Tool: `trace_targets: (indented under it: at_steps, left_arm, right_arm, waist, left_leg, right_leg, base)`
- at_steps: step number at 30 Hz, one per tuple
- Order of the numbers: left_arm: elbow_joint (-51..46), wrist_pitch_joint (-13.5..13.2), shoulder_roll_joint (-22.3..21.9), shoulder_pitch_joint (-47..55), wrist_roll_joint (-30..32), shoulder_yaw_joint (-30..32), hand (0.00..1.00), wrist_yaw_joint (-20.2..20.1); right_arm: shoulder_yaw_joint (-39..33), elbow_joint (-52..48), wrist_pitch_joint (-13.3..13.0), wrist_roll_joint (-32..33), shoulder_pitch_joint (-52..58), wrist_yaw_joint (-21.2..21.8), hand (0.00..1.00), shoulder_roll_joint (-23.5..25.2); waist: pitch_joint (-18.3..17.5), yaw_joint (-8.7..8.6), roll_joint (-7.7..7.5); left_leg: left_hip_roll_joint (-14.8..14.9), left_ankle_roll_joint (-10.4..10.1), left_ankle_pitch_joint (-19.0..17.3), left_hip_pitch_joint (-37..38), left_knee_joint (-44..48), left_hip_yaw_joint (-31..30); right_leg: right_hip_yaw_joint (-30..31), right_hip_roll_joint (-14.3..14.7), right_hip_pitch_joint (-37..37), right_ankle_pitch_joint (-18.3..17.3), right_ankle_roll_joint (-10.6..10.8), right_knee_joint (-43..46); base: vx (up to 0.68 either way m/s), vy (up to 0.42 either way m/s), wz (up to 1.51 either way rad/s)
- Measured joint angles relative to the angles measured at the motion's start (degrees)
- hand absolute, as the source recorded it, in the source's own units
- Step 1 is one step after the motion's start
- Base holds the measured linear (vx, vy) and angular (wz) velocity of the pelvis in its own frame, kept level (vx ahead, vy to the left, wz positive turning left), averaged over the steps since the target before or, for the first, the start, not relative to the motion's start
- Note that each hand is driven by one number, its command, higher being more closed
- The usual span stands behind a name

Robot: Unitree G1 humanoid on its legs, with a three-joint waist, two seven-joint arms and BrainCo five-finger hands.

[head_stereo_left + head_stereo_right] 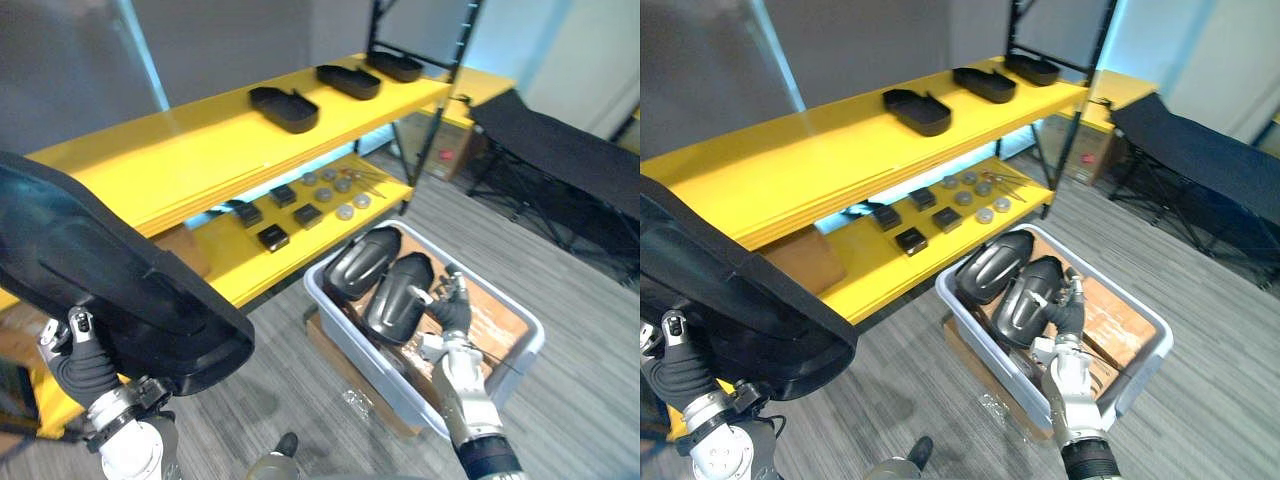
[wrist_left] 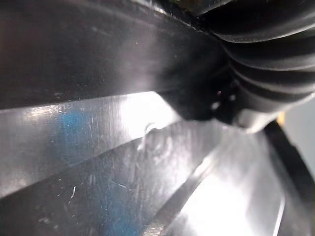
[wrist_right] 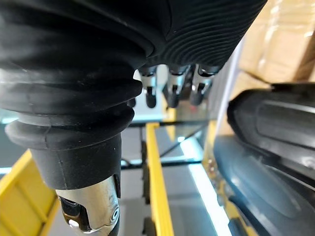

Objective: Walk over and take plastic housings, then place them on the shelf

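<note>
Looking into the grey bin (image 1: 350, 340), you have the right robot hand (image 1: 452, 305) just beside the nearest housing (image 1: 400, 298). Its fingers are loose and apart, clasping nothing, alongside that housing's long axis, which runs toward the shelf (image 1: 200, 140). The left robot hand (image 1: 82, 365) holds a big housing (image 1: 110, 270) — its fingers are closed on the edge.

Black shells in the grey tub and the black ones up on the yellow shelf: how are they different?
The two glossy black plastic shells in the grey plastic tub lie rounded back up; the three black plastic shells on the yellow top shelf lie hollow side up, like trays. The tub pair lean together, touching; the shelf three lie flat, spaced in a row. All are black plastic.
</note>
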Motion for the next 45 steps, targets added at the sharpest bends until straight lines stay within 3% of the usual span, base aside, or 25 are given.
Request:
trace_targets:
  at_steps: [1, 2, 3, 6, 7, 11, 13, 16, 17, 18, 19, 20, 21, 22, 23, 24, 27, 32, 34, 36, 37, 38, 40, 42, 45]
  left_arm:
    - [0.04, -0.39, 0.04, -0.38, 0.1, -1.1, 1.0, -0.99]
    - [0.35, -0.73, 0.11, -1.87, -0.01, -3.26, 1.0, -3.45]
    - [1.1, -0.98, 0.22, -3.39, -0.12, -5.89, 1.0, -5.92]
    - [1.61, -1.0, 0.5, -4.67, -0.11, -10.18, 1.0, -8.8]
    - [1.61, -0.96, 0.76, -4.68, -0.12, -10.75, 1.0, -8.76]
    - [2.72, -0.73, 2.31, -5.88, -0.03, -10.51, 1.0, -8.14]
    - [2.97, -0.58, 2.27, -6.23, 0.43, -10.58, 1.0, -7.16]
    - [3.6, -0.42, 2.34, -6.52, 0.76, -10.39, 1.0, -6.01]
    - [3.63, -0.4, 2.34, -6.64, 1.13, -10.18, 1.0, -5.99]
    - [3.62, -0.34, 2.48, -6.63, 1.51, -9.84, 1.0, -5.92]
    - [3.72, -0.26, 2.55, -6.5, 1.37, -9.71, 1.0, -6.07]
    - [4.53, -0.05, 2.42, -6.89, 0.93, -9.14, 1.0, -6.68]
    - [5.03, 0.8, 2.33, -7.18, 0.17, -8.84, 1.0, -7.69]
    - [5.02, 1.37, 2.35, -6.99, -0.43, -8.64, 1.0, -8.4]
    - [4.98, 2.23, 2.83, -6.71, -3.02, -8.36, 1.0, -9.66]
    - [5.01, 2.68, 3.46, -6.85, -5.39, -8.13, 1.0, -9.96]
    - [5.1, 4.18, 4.41, -7.17, -6.18, -8.32, 1.0, -10.52]
    - [7.18, 4.42, 4.53, -13.11, -8.99, -9.43, 1.0, -10.56]
    - [8.56, 4.4, 4.54, -13.87, -9.05, -9.05, 1.0, -10.48]
    - [8.98, 4.4, 5.23, -13.76, -9.04, -9.05, 1.0, -10.54]
    - [9.28, 4.32, 6.07, -13.74, -9.05, -9.01, 1.0, -10.63]
    - [9.89, 4.34, 5.32, -13.48, -9.05, -9.07, 1.0, -10.68]
    - [9.92, 4.44, 2.94, -11.87, -8.95, -10.79, 1.0, -11.3]
    - [9.39, 4.29, 2.08, -12.08, -8.97, -10.8, 1.0, -12.04]
    - [8.62, 3.98, 2.25, -12.18, -9.02, -9.86, 1.0, -11.53]
  right_arm:
    - [-1.85, -1.32, 0.13, -0.02, 1.57, -0.03, 0.0, 0.18]
    - [-4.7, -3.6, 0.35, -0.02, 4.5, -0.21, 0.0, 0.38]
    - [-7.35, -5.43, 0.39, -0.02, 7.78, -0.5, 0.0, 0.27]
    - [-10.45, -7.4, 0.33, -0.08, 11.36, -1.32, 0.0, 0.11]
    - [-10.36, -7.93, -0.11, -0.08, 11.19, -1.11, 0.0, 0.25]
    - [-9.68, -8.01, -1.31, 0.14, 9.99, 1.65, 0.0, 1.74]
    - [-7.8, -9.23, -3.15, 0.96, 9.55, 4.34, 0.0, 2.28]
    - [-4.74, -10.25, -6.46, 0.92, 9.61, 4.69, 0.0, 4.02]
    - [-4.22, -10.31, -6.87, 0.92, 9.49, 4.56, 0.0, 4.71]
    - [-3.4, -10.71, -7.22, 0.91, 9.56, 4.16, 0.0, 5.69]
    - [-3.14, -11.04, -7.26, 0.89, 9.91, 4.01, 0.0, 5.6]
    - [-2.65, -11.64, -7.48, 0.79, 10.42, 3.8, 0.0, 5.82]
    - [-2.5, -11.62, -7.48, 0.61, 10.93, 3.79, 0.0, 6.08]
    - [-2.61, -11.62, -7.52, 0.4, 10.93, 3.79, 0.0, 6.22]
    - [-2.53, -11.62, -8.43, -0.93, 10.9, 3.59, 0.0, 6.51]
    - [-2.54, -12.13, -10.34, -2.7, 10.79, 3.18, 0.0, 6.92]
    - [-3.68, -14.5, -11.33, -3.72, 11.01, 3.16, 0.0, 6.91]
    - [-10.28, -16.4, -12.54, -3.54, 10.89, 3.7, 0.0, 6.44]
    - [-10.62, -16.41, -12.54, -3.49, 10.91, 3.77, 0.0, 6.22]
    - [-10.43, -16.43, -12.53, -3.46, 12.17, 3.78, 0.0, 6.26]
    - [-10.45, -16.48, -12.48, -3.42, 13.02, 3.78, 0.0, 6.25]
    - [-10.49, -16.36, -12.32, -3.4, 13.04, 3.78, 0.0, 5.73]
    - [-10.59, -16.55, -12.32, -3.37, 12.47, 3.83, 0.0, 3.98]
    - [-11.12, -16.57, -12.27, -3.37, 12.64, 4.02, 0.0, 3.77]
    - [-11.65, -16.92, -12.29, -3.38, 12.4, 5.27, 0.0, 3.68]
  waist:
    - [0.23, -1.38, 0.32]
    - [1.48, -3.25, 1.04]
    - [2.09, -5.11, 1.84]
    - [2.29, -6.39, 3.75]
    - [2.93, -6.34, 4.62]
    - [5.69, -6.03, 3.78]
    - [8.12, -5.97, 3.44]
    - [9.42, -5.31, 2.04]
    - [9.59, -5.12, 1.17]
    - [9.89, -4.42, 0.48]
    - [9.67, -4.3, 0.74]
    - [9.8, -4.8, 0.92]
    - [9.61, -5.48, 0.41]
    - [9.51, -5.56, 0.33]
    - [9.06, -5.48, 0.24]
    - [8.89, -5.8, 0.16]
    - [8.83, -6.81, 0.18]
    - [8.67, -8.77, 0.83]
    - [8.36, -8.83, 1.3]
    - [7.39, -9.02, 0.09]
    - [6.42, -9.23, -1.34]
    - [6.35, -8.85, -0.25]
    - [4.56, -8.91, 3.57]
    - [3.94, -8.71, 4.62]
    - [3.37, -8.67, 4.74]
  left_leg:
    - [0.48, 3.28, -0.48, -1.39, 0.11, 4.18]
    - [2.42, 6.79, -0.51, -2.8, 1.6, 13.56]
    - [4.1, 7.69, -0.52, -3.83, 2.75, 21.77]
    - [5.43, 7.27, 0.92, -4.46, 2.98, 30.83]
    - [5.6, 4.51, 3.3, -5.27, 4.85, 31.08]
    - [6.38, 3.81, 0.03, -9.39, 14.28, 32.82]
    - [7.31, 3.98, -3.22, -12.0, 21.09, 33.29]
    - [6.32, 3.96, -5.37, -12.6, 23.83, 33.96]
    - [5.95, 5.04, -6.02, -12.9, 25.08, 34.34]
    - [5.65, 8.06, -10.24, -13.77, 32.44, 36.63]
    - [4.98, 8.87, -12.95, -13.09, 34.28, 37.95]
    - [3.48, 7.44, -15.9, -12.34, 34.0, 37.47]
    - [1.59, 7.61, -15.7, -10.97, 31.08, 36.08]
    - [0.89, 7.65, -15.54, -10.15, 29.18, 35.51]
    - [0.39, 8.28, -14.23, -7.83, 24.49, 34.58]
    - [0.25, 9.37, -12.59, -6.06, 21.34, 33.39]
    - [0.18, 9.03, -11.44, -1.65, 16.28, 31.28]
    - [1.21, 7.94, -12.04, 1.73, 13.95, 27.29]
    - [2.84, 5.93, -13.37, 2.99, 14.47, 26.29]
    - [3.43, 3.56, -14.95, 3.49, 15.33, 25.48]
    - [3.07, 1.85, -16.61, 3.86, 15.83, 24.66]
    - [4.5, 1.07, -17.58, 3.89, 16.85, 24.6]
    - [7.48, 0.18, -17.81, 4.11, 16.3, 24.98]
    - [8.83, -0.82, -17.56, 6.4, 14.4, 26.16]
    - [9.68, -1.46, -18.07, 7.88, 13.99, 26.61]
  right_leg:
    - [-2.82, 0.08, 1.04, -0.14, -0.03, -0.31]
    - [-6.84, 0.28, 3.16, -0.13, -0.02, -0.37]
    - [-9.82, 0.26, 4.98, -0.15, -0.01, -0.34]
    - [-11.4, -0.91, 5.8, -0.55, 0.56, 0.75]
    - [-10.1, -1.42, 5.53, -1.88, 1.09, 1.21]
    - [-6.68, -2.76, 4.23, -4.71, 2.97, 1.98]
    - [-6.12, -3.66, 3.58, -7.84, 5.41, 4.31]
    - [-6.24, -5.92, 3.63, -11.02, 5.62, 6.8]
    - [-6.58, -6.92, 3.71, -11.4, 5.24, 6.81]
    - [-6.88, -7.96, 4.34, -11.73, 4.52, 7.22]
    - [-6.68, -8.12, 5.23, -10.79, 4.69, 8.64]
    - [-3.76, -9.68, 2.69, -9.29, 1.22, 16.92]
    - [1.0, -11.07, -2.25, -4.18, -4.5, 25.78]
    - [3.19, -11.12, -4.58, 0.29, -5.37, 29.05]
    - [7.19, -10.13, -8.44, 6.48, -3.45, 33.64]
    - [9.32, -7.6, -11.32, 2.02, -2.07, 36.51]
    - [9.25, -2.2, -14.84, -4.2, -2.11, 32.0]
    - [13.12, 2.38, -21.01, -4.73, -2.7, 13.8]
    - [15.12, 2.9, -21.81, -1.43, -2.24, 8.24]
    - [17.29, 2.74, -21.3, 6.17, -3.54, 3.27]
    - [17.88, 2.27, -19.55, 10.35, -0.49, 1.57]
    - [18.09, 3.51, -18.05, 9.31, 0.3, -0.4]
    - [16.96, 6.37, -16.8, 9.75, -0.37, -2.63]
    - [16.78, 7.63, -14.73, 9.86, -0.6, -3.88]
    - [16.78, 8.57, -12.37, 10.58, -1.41, -6.43]
  base:
    - [-0.04, -0.09, 1.51]
    - [-0.04, -0.053, 2.06]
    - [-0.02, -0.001, 1.86]
    - [0.01, 0.073, 0.8]
    - [-0.02, 0.05, -0.1]
    - [-0.07, 0.021, -0.27]
    - [-0.11, 0.038, -0.21]
    - [-0.06, 0.084, 0.09]
    - [0.06, 0.154, 0.2]
    - [0.11, 0.151, 0.15]
    - [0.2, 0.192, 0.47]
    - [0.25, 0.196, 0.82]
    - [0.25, 0.181, 0.89]
    - [0.27, 0.183, 0.64]
    - [0.3, 0.15, 0.48]
    - [0.31, 0.142, 0.48]
    - [0.34, 0.083, 0.46]
    - [0.28, -0.059, 0.45]
    - [0.23, -0.217, 0.23]
    - [0.18, -0.273, 0.34]
    - [0.18, -0.317, 0.29]
    - [0.19, -0.375, 0.13]
    - [0.17, -0.273, -0.04]
    - [0.1, -0.111, -0.04]
    - [0.03, -0.026, -0.1]
